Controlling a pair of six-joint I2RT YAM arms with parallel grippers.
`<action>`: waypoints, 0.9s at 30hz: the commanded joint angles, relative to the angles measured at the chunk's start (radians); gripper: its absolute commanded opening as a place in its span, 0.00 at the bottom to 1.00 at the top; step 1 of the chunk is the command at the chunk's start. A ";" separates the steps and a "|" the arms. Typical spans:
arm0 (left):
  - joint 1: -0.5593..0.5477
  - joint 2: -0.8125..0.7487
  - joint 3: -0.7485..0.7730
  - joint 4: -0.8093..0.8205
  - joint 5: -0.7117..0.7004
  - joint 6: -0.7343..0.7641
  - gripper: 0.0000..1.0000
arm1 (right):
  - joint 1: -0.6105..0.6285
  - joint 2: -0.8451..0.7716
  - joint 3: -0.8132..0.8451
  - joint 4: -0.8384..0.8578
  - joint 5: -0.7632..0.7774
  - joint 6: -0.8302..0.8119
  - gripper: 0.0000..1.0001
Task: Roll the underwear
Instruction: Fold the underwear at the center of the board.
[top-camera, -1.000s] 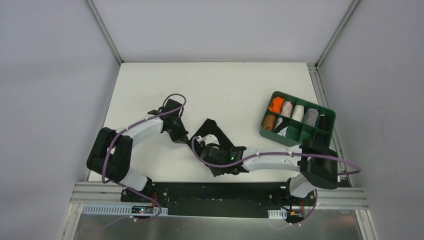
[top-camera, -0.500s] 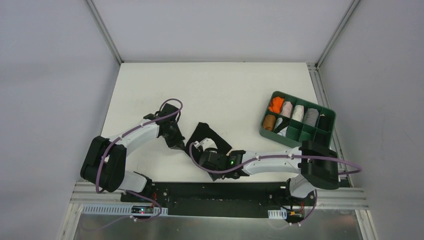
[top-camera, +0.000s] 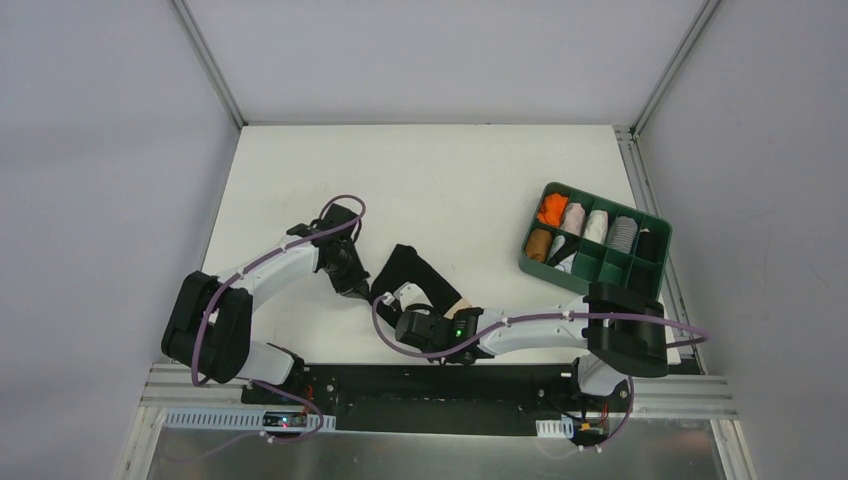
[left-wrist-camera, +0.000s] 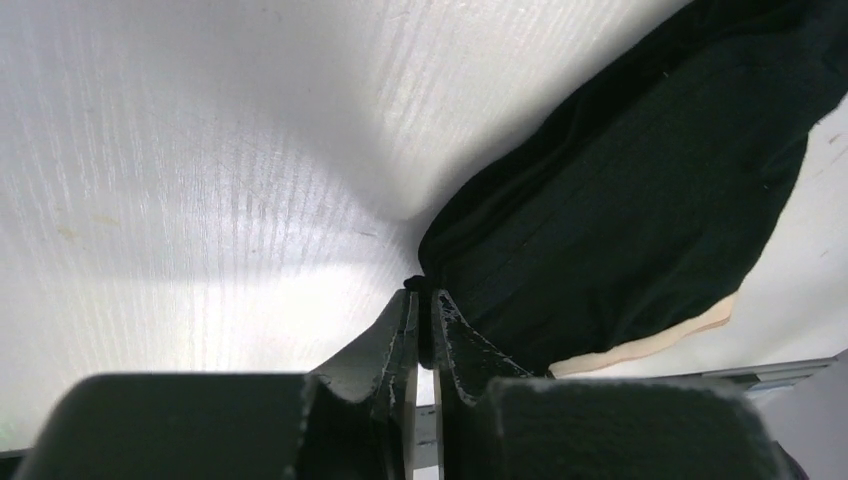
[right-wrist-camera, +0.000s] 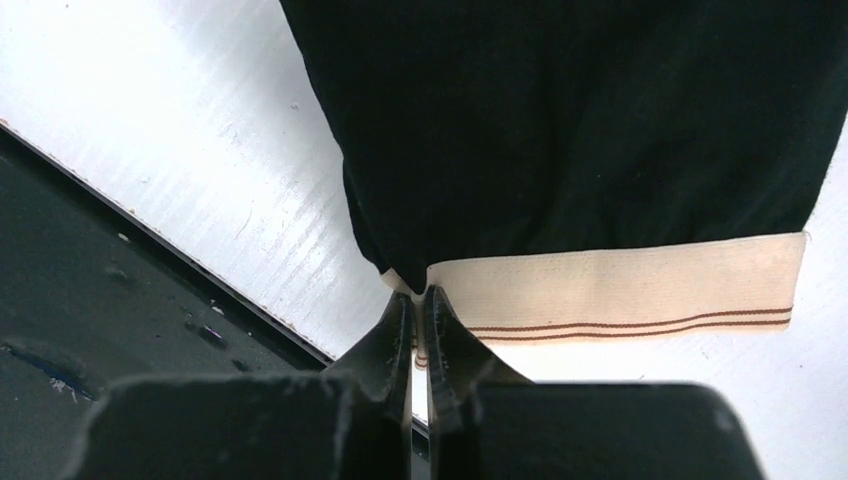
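The black underwear (top-camera: 415, 275) with a beige waistband lies folded on the white table near its front edge, between the two arms. My left gripper (top-camera: 352, 285) is shut on a black corner of the underwear (left-wrist-camera: 620, 190) at its left side; its fingertips (left-wrist-camera: 400, 320) pinch the fabric. My right gripper (top-camera: 432, 330) is shut on the corner of the beige waistband (right-wrist-camera: 620, 280), where the black fabric (right-wrist-camera: 560, 120) meets it, close to the table's front edge.
A green divided tray (top-camera: 655, 240) at the right holds orange, white, grey, brown and black rolled garments. The black front rail (right-wrist-camera: 90, 330) runs just below the right gripper. Grey walls enclose the table (top-camera: 420, 170).
My left gripper has drawn the underwear toward the front edge and a little left. The right arm has swung lower and left, and the beige waistband now shows beside it.
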 joint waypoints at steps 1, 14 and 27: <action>0.003 -0.008 0.066 -0.082 -0.029 0.024 0.19 | 0.006 0.013 -0.030 0.000 -0.004 -0.005 0.00; 0.000 -0.188 -0.068 -0.044 0.038 -0.029 0.55 | 0.006 0.003 -0.025 0.014 -0.044 0.024 0.00; 0.000 -0.031 -0.061 0.081 -0.042 0.022 0.34 | 0.006 0.010 -0.009 -0.013 -0.039 0.008 0.00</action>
